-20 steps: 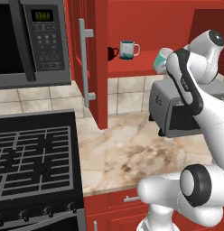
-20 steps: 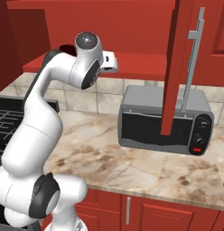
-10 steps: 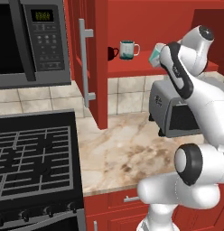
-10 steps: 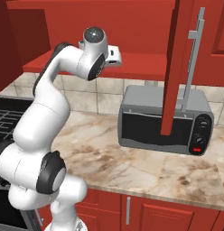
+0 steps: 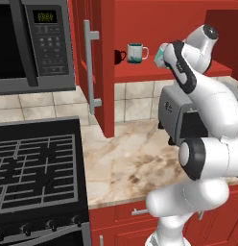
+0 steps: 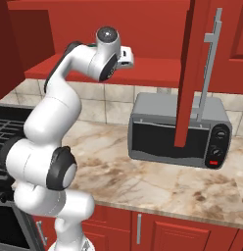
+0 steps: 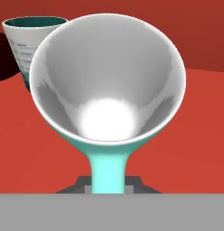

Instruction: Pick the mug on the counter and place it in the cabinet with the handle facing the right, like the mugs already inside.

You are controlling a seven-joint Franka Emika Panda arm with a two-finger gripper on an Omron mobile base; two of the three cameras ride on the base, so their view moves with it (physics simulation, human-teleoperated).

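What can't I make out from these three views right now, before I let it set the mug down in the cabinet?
- Mug, hand view: its bowl hides the red shelf under it, so its clearance is unreadable.
- Gripper, hand view: the mug's handle covers the gap.
- Mug, left base view: mostly behind the arm.
- Dark red mug, left base view: too small for detail.
- White-and-teal mug, hand view: partly blocked.

The mug (image 7: 107, 85) looks like glazed ceramic, its white inside smooth and glossy with a bright sheen at the bottom, its mint-teal handle (image 7: 107, 173) plain and even. The counter (image 5: 135, 158) is polished-looking beige marbled stone with brown veins, while the cabinet (image 5: 154, 19) is flat matt red with a dull grey metal-like bar (image 5: 89, 67). The toaster oven (image 6: 180, 132) has a brushed grey metallic casing and a dark glassy door.
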